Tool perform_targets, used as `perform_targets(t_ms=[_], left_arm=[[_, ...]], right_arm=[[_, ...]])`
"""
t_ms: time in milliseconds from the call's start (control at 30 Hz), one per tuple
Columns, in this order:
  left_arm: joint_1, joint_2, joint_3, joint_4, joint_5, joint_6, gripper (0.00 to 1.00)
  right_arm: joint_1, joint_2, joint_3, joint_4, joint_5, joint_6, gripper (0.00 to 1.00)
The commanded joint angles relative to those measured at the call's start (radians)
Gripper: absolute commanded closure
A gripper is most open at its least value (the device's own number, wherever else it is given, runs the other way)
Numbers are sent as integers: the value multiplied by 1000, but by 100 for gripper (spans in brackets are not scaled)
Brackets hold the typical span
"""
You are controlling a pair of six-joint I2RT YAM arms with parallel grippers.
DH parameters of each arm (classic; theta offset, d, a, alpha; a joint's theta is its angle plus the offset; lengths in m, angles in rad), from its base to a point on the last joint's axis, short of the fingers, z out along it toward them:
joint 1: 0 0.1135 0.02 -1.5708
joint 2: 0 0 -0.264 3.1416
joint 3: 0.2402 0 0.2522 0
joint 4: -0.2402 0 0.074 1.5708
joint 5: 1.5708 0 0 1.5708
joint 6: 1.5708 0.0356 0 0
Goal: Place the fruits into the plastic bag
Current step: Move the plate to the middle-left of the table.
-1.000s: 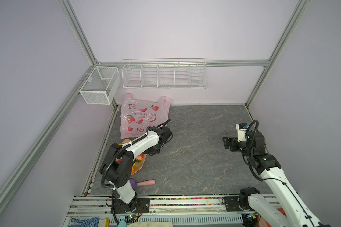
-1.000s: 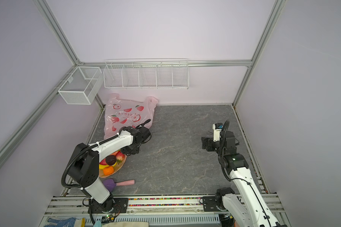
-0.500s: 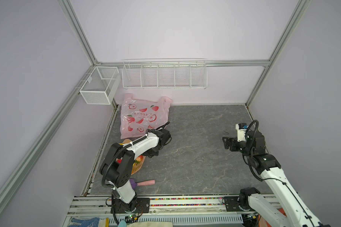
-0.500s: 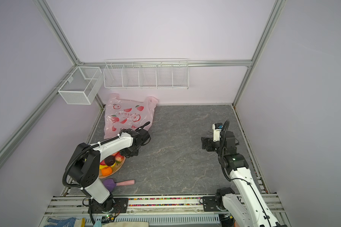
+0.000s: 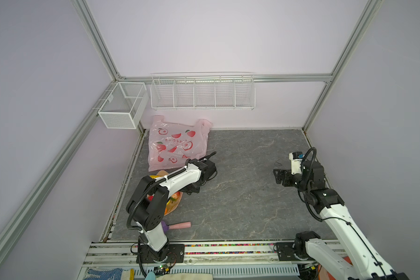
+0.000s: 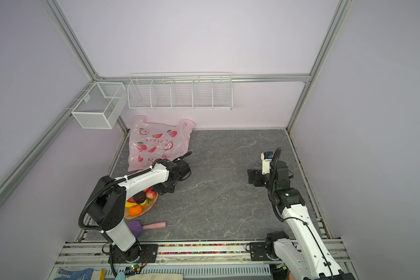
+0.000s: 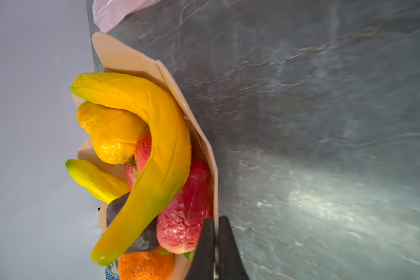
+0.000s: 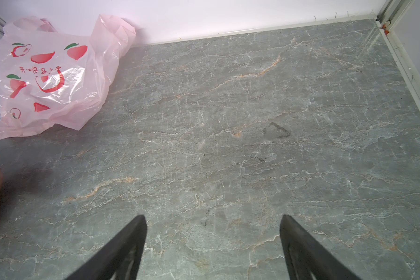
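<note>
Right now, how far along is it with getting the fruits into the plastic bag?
Done: nothing yet. The plastic bag lies slack by the back wall, with no fruit visibly inside. In hand: the left gripper is shut at the rim of the peach dish, where the fruits are piled; it holds no fruit. The right gripper is open over bare table. Left: every fruit.

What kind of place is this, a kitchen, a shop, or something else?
Most likely a robotics lab test cell: an aluminium frame encloses plain lilac walls, two robot arms are mounted on a front rail, and toy fruits lie on a dish as props.
</note>
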Motion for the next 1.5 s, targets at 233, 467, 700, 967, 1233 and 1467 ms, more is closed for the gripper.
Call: perform_targets(t_ms=[233, 467, 700, 967, 1233, 1467], left_arm=[[-190, 193, 293, -66, 101, -59, 100], [-242, 270, 399, -62, 135, -57, 86], [-216, 190, 454, -101, 162, -47, 37], [-13, 72, 561, -100, 168, 66, 28], [192, 272, 721, -26, 215, 203, 31], [242, 523, 948, -64, 249, 263, 33]], right_arm=[[3, 21, -6, 41, -2, -17, 12], [3, 31, 1, 40, 10, -19, 11], [3, 55, 35, 35, -37, 14, 12], [3, 79, 75, 32, -91, 33, 12], [4, 122, 111, 9, -124, 67, 12], [4, 132, 120, 9, -127, 69, 11]])
